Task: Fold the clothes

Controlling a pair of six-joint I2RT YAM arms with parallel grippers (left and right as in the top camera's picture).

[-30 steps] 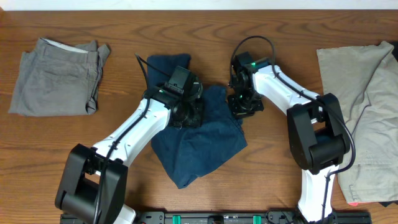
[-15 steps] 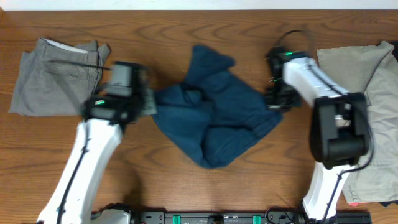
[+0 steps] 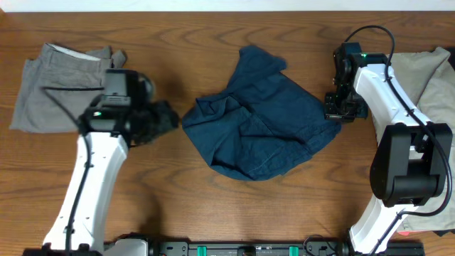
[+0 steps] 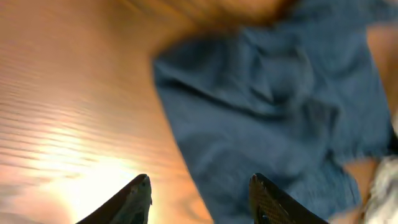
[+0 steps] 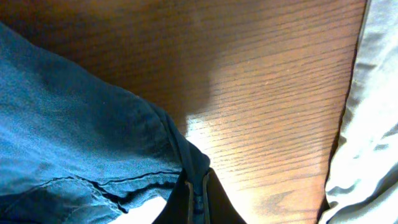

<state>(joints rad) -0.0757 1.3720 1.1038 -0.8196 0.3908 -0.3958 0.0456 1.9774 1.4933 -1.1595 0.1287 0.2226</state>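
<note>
Navy shorts (image 3: 259, 121) crumpled, right pincer (image 5: 198, 194) clamping their edge, left pincer (image 4: 199, 183) spread apart over wood table (image 3: 213, 220)

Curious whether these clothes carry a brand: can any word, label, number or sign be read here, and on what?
None can be read: nothing on the dark navy-blue cloth shorts, the folded grey cloth pair, the beige-khaki cloth pile or the brown wooden table.

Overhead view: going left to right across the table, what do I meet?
folded grey pair → left gripper → navy-blue shorts → right gripper → beige-khaki clothes
</note>
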